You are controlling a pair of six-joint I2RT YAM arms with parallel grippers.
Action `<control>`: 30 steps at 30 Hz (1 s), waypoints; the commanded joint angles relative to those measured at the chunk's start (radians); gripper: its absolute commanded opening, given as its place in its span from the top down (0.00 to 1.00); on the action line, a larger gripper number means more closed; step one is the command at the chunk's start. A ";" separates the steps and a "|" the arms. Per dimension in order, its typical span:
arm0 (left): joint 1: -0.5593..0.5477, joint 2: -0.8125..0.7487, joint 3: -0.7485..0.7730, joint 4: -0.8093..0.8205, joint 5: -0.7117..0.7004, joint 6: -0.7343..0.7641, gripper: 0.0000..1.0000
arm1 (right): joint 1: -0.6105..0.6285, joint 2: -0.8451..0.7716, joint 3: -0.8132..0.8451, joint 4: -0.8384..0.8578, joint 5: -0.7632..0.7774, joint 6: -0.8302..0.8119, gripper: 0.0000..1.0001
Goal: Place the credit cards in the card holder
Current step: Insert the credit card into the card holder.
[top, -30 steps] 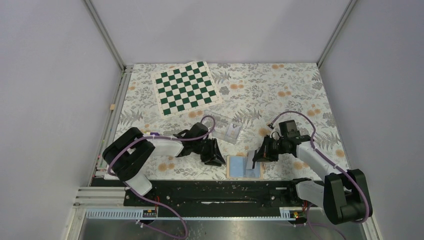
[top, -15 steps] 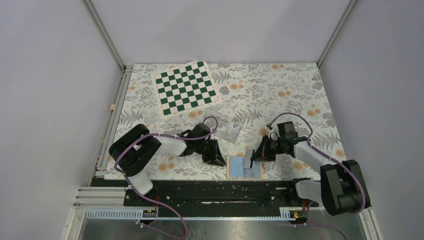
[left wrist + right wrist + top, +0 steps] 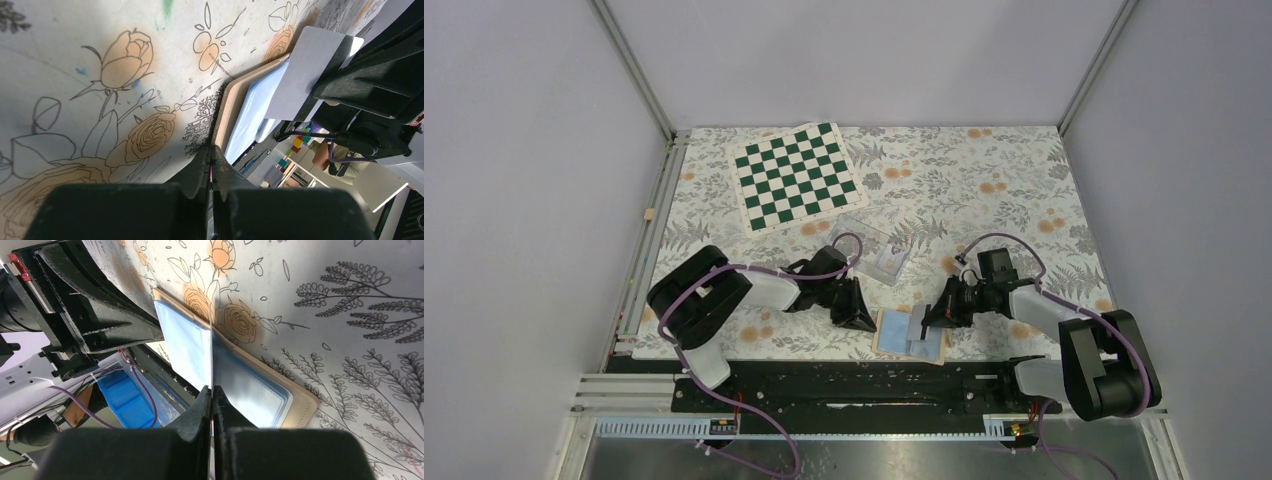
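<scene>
**A:** Where is the card holder point(image 3: 186, 346)?

**B:** It lies open on the flowered desk point(image 3: 984, 190), at 6 o'clock close to the near edge, between the two arms. The tan outside is down and the light-blue lining faces up.

**A:** And the left pincer point(image 3: 210, 154)?

**B:** Its fingers are closed on the edge of the card holder, pinching it. The tips sit at 9 o'clock of the holder, right at the tan rim.

**A:** The right pincer point(image 3: 212, 390)?

**B:** It is pinching one credit card point(image 3: 312, 60), pale and faintly bluish-purple. Its own camera sees the card edge-on, as a thin line over the middle of the open holder, about where the two blue halves meet. From the left wrist the card is tilted, with its lower edge down at the lining.

**A:** Is the card in a pocket?

**B:** I cannot tell. Most of it shows above the lining.

**A:** Anything else on the desk?

**B:** A clear plastic box point(image 3: 876, 256) lies at 11 o'clock of the holder, near it but apart. A green-and-white chessboard mat point(image 3: 796, 175) lies farther off, at 11 o'clock of the desk.
</scene>
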 commanded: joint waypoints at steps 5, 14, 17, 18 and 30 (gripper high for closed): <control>-0.011 0.036 -0.020 0.019 -0.050 -0.026 1.00 | 0.000 0.035 -0.022 0.125 -0.037 0.053 1.00; -0.010 0.009 -0.042 0.020 -0.082 -0.056 1.00 | 0.032 0.147 -0.027 0.251 -0.045 0.086 1.00; -0.005 -0.013 -0.053 0.001 -0.108 -0.060 1.00 | 0.050 0.179 -0.006 0.269 -0.043 0.088 1.00; -0.002 -0.020 -0.059 -0.002 -0.115 -0.059 1.00 | 0.059 0.190 0.005 0.275 -0.042 0.089 1.00; 0.052 0.039 -0.073 0.027 -0.098 -0.045 1.00 | 0.088 0.170 0.085 0.008 -0.023 0.001 1.00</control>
